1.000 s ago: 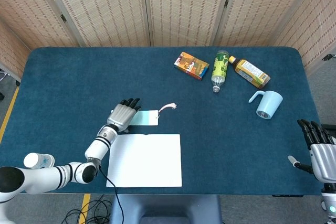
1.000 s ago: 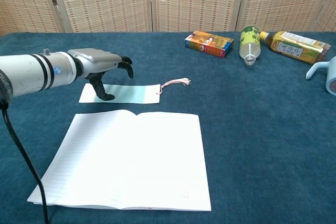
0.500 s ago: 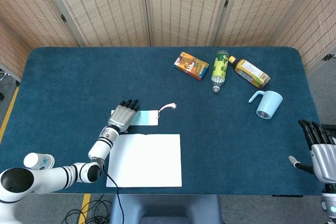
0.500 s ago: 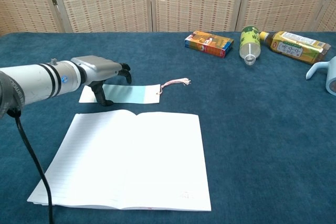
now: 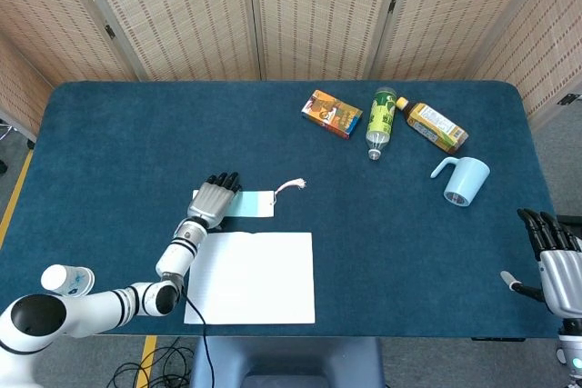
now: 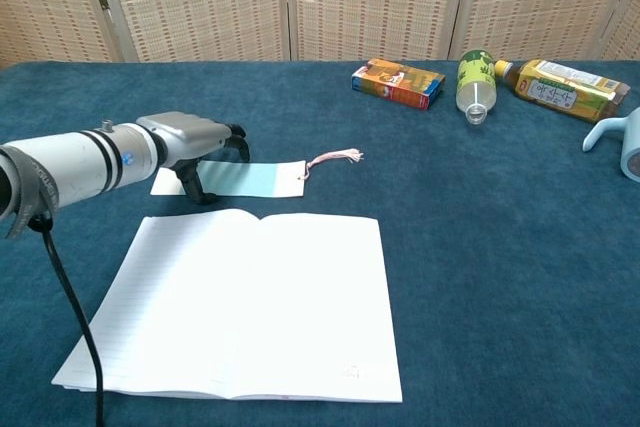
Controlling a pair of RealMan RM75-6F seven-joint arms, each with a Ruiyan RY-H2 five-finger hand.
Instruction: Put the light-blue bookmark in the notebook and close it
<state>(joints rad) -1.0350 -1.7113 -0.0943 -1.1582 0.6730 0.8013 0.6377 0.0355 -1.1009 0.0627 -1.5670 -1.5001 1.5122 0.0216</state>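
At the left of the chest view, the left hand (image 6: 195, 147) is set down on the near-left end of the light-blue bookmark (image 6: 250, 179), fingers curled over it; whether it actually grips the card is hard to tell. The bookmark lies flat on the counter (image 6: 480, 247), just above the open notebook (image 6: 250, 307). At lower right of the head view, the right hand (image 5: 550, 256) is released, fingers apart.
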